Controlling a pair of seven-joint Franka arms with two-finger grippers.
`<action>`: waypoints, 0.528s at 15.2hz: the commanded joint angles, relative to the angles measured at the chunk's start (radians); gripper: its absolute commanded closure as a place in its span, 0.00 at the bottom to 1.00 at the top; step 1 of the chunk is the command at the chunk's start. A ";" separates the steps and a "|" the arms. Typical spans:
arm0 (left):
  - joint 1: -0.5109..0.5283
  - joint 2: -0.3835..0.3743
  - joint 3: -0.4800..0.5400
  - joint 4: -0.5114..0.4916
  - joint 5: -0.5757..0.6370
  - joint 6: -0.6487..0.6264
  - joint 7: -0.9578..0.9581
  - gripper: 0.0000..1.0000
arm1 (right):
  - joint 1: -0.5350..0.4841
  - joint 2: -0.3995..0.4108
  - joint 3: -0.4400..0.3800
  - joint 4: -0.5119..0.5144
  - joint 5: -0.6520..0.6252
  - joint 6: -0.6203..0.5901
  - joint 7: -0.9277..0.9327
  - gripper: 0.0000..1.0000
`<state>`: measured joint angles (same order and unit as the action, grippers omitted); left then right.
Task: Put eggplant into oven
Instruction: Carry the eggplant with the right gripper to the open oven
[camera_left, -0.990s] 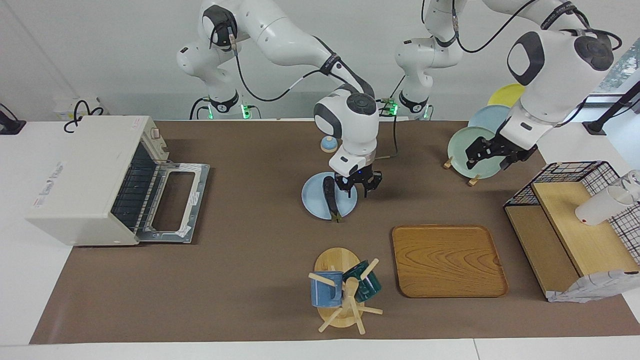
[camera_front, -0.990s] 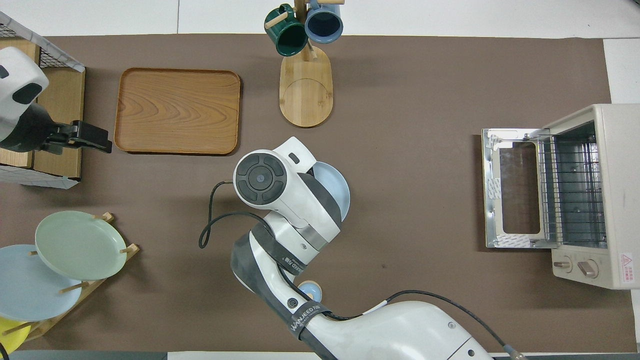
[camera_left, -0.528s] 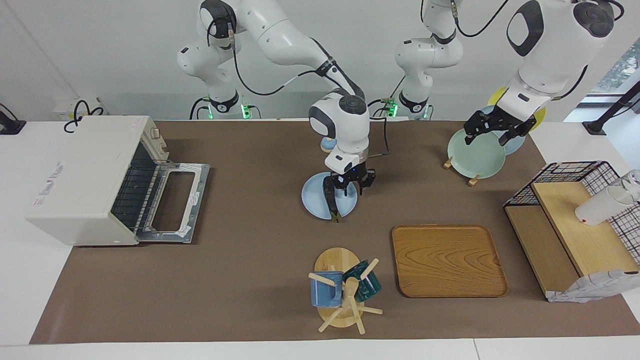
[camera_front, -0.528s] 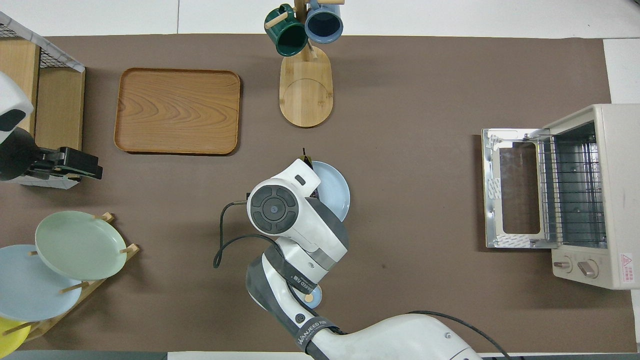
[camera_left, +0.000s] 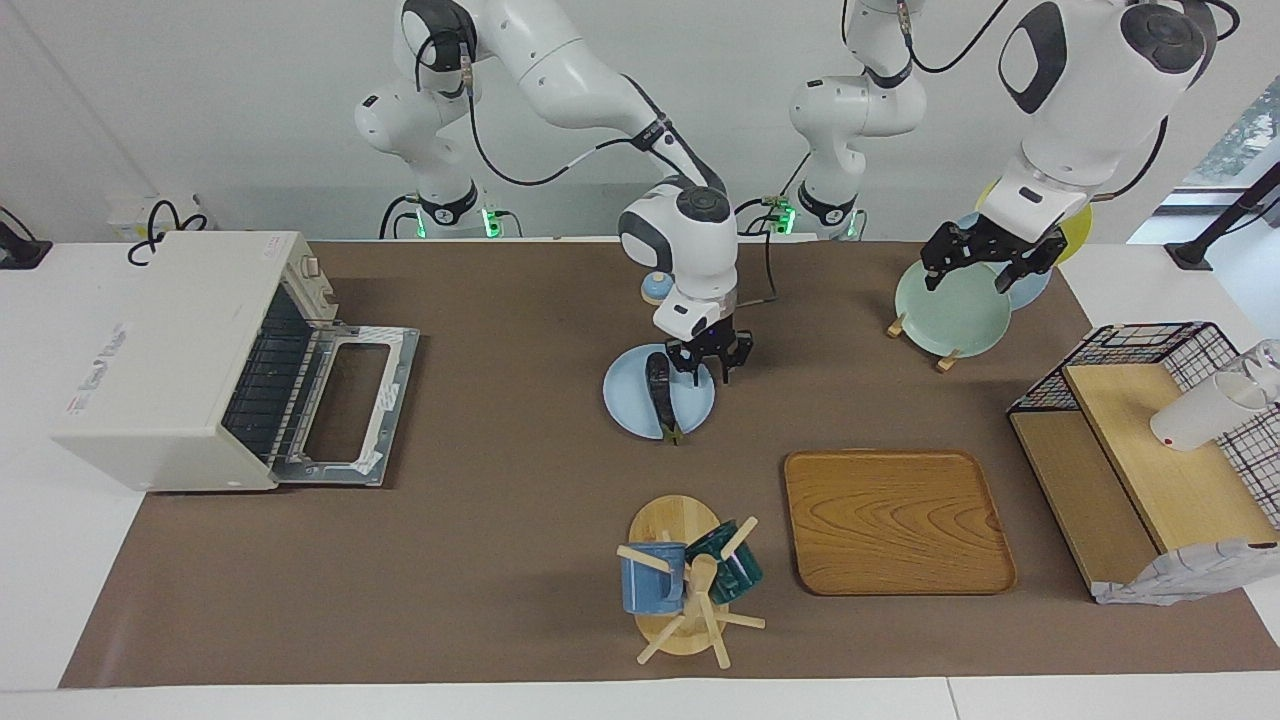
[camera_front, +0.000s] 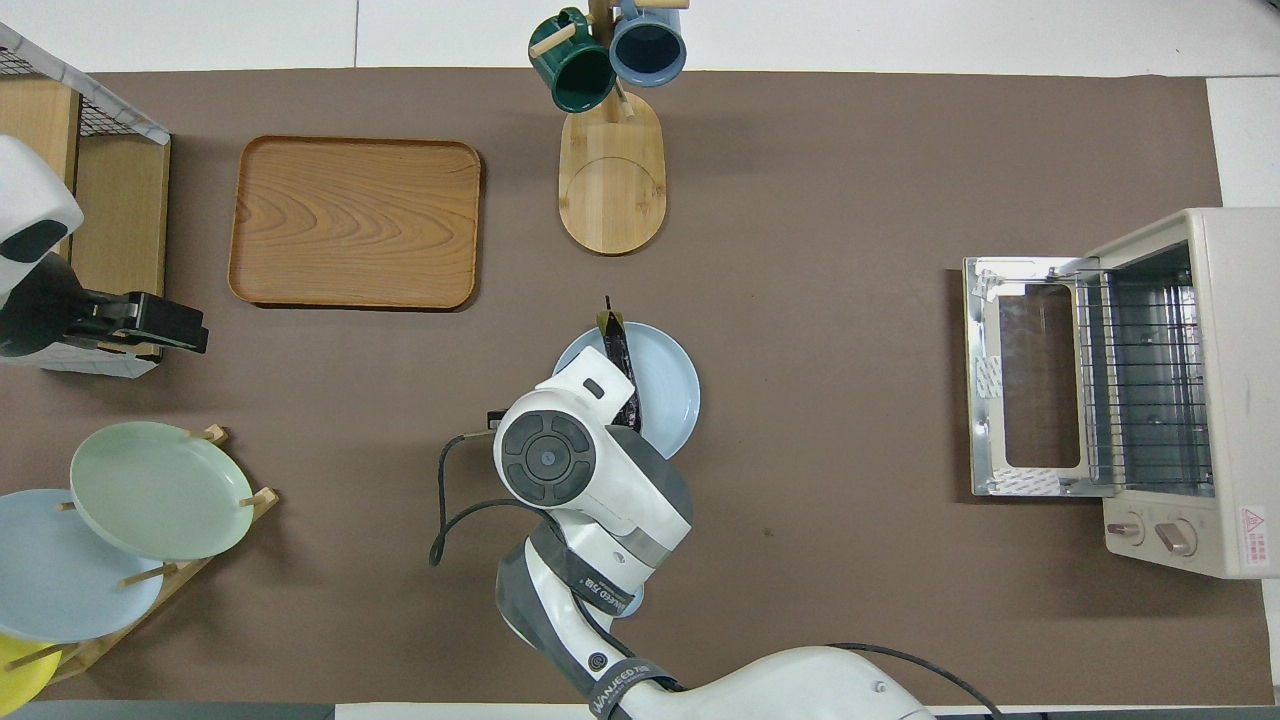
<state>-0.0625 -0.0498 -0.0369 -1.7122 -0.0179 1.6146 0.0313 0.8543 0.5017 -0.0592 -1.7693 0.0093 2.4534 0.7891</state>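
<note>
The eggplant is long and dark. It lies on a light blue plate mid-table, with its stem tip past the rim farther from the robots. It also shows in the overhead view. My right gripper hangs open and empty, low over the plate and beside the eggplant, toward the left arm's end. The cream oven stands at the right arm's end with its door folded down and its wire rack showing. My left gripper is open high beside the shelf rack.
A mug tree with two mugs and a wooden tray lie farther from the robots than the plate. A plate rack with a green plate and a wire-and-wood shelf rack stand at the left arm's end. A small blue bell sits near the robots.
My right gripper has drawn back toward the robots over the plate, uncovering the eggplant in the overhead view. My left arm has risen and moved slightly, still beside the shelf rack.
</note>
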 joint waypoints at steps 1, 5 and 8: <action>-0.033 0.004 0.022 0.006 0.029 0.005 0.012 0.00 | -0.009 -0.040 0.004 -0.056 -0.014 0.021 -0.011 0.70; -0.057 0.014 0.041 0.011 0.027 0.019 -0.001 0.00 | -0.008 -0.049 0.004 -0.073 -0.014 0.006 -0.008 1.00; -0.060 0.016 0.055 0.014 0.026 0.018 -0.007 0.00 | -0.018 -0.051 -0.007 -0.007 -0.055 -0.149 -0.017 1.00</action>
<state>-0.1001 -0.0423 -0.0036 -1.7099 -0.0174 1.6210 0.0331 0.8529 0.4684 -0.0646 -1.7935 -0.0062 2.3954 0.7888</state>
